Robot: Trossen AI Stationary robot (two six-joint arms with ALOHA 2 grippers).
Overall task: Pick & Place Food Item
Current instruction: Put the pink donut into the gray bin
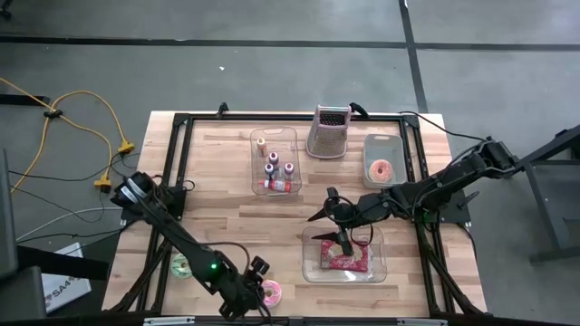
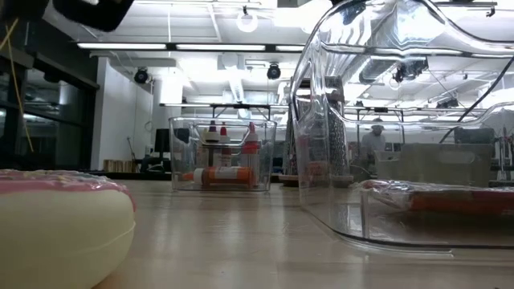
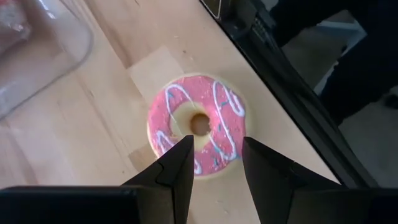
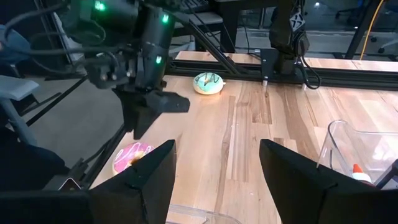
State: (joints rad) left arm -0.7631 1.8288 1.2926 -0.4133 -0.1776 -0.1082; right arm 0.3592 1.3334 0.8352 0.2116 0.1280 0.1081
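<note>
Hovering over the pink-iced donut (image 3: 198,124) at the near edge of the counter (image 1: 227,217), the left end effector (image 3: 214,165) has its fingers apart, one either side of the donut's near rim and not yet closed on it, so the pick looks lined up but not made. The donut lies flat on the wood, close to the frame rail and beside the clear tray (image 1: 344,256) that holds a red wrapped packet. The right end effector (image 1: 333,214) hangs over that tray with its fingers wide apart and nothing between them. A second pink donut (image 1: 381,169) already sits in a small bin at the far right, and a green-iced one (image 4: 208,83) rests near the left rail, so most of the placing appears still to do. A tag on the floor at the left seems to read "SA4", though it is too small to be sure.
</note>
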